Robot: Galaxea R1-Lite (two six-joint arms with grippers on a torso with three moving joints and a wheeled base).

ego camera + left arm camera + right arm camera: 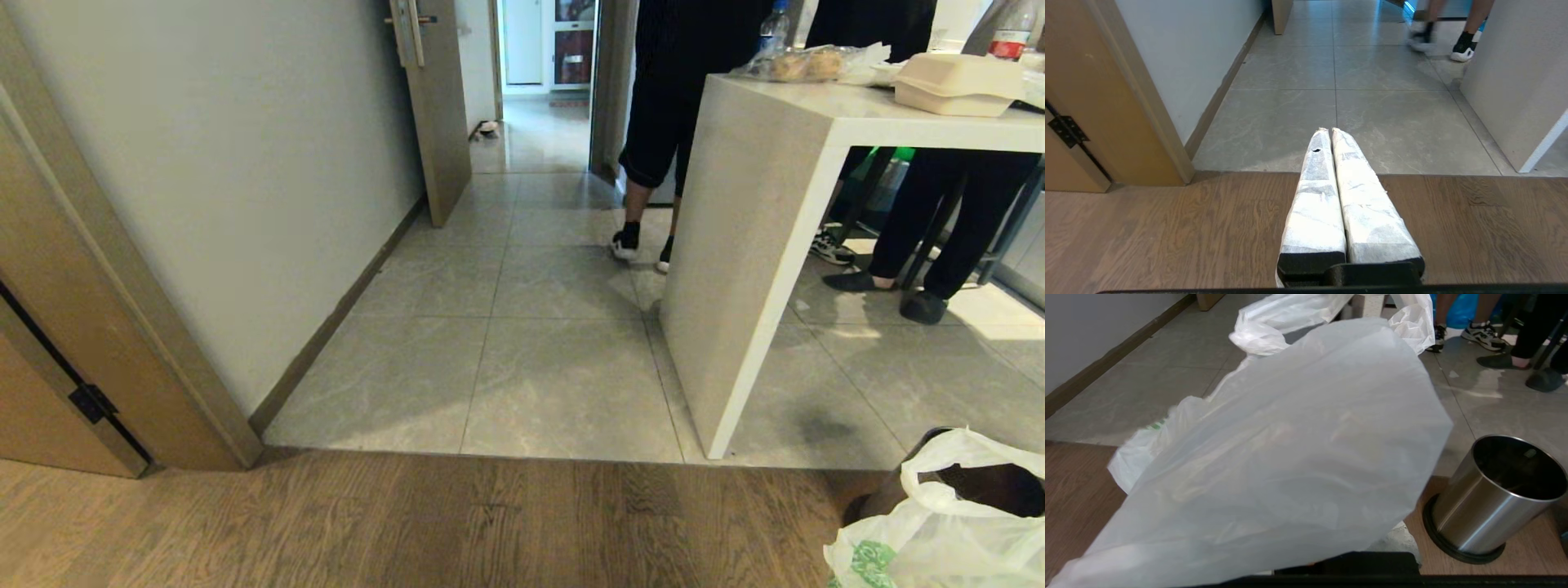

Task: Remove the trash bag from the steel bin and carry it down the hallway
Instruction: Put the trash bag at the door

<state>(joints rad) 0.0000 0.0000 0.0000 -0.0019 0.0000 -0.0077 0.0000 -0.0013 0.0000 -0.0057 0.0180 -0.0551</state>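
Note:
The trash bag, thin translucent white plastic with a green print, hangs from my right gripper and drapes over it. It hides the fingertips; only a bit of one wrapped finger shows. In the head view the trash bag sits at the bottom right. The steel bin stands empty on the wood floor beside that gripper. My left gripper is shut and empty above the wood floor. The hallway of grey tiles runs ahead to a wooden door.
A white table stands on the right of the hallway, with food boxes on top. People's legs stand beside and behind it. A wooden door frame and pale wall line the left. A blue bag lies far off.

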